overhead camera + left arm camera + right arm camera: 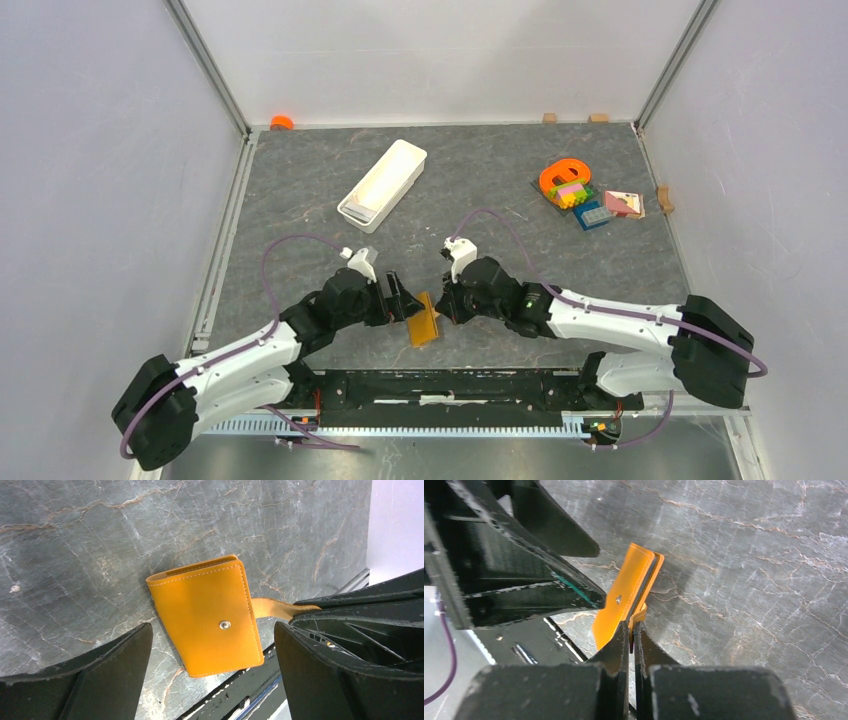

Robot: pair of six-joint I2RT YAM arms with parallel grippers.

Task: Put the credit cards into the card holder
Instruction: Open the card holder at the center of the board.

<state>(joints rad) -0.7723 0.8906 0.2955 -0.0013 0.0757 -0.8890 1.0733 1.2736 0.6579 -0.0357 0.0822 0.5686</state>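
Leather-look orange card holder, mid-frame: light, softish, probably slick. Your right gripper pinches snap tab; left gripper gapes wide. Clamp flat faces, tab's floppy.

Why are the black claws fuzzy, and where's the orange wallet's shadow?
Left wrist view: the left gripper's black fingers sit right by the lens, so they look soft, while the orange leather card holder is sharp. Right wrist view: it throws a soft shadow onto the grey stone table beside it.
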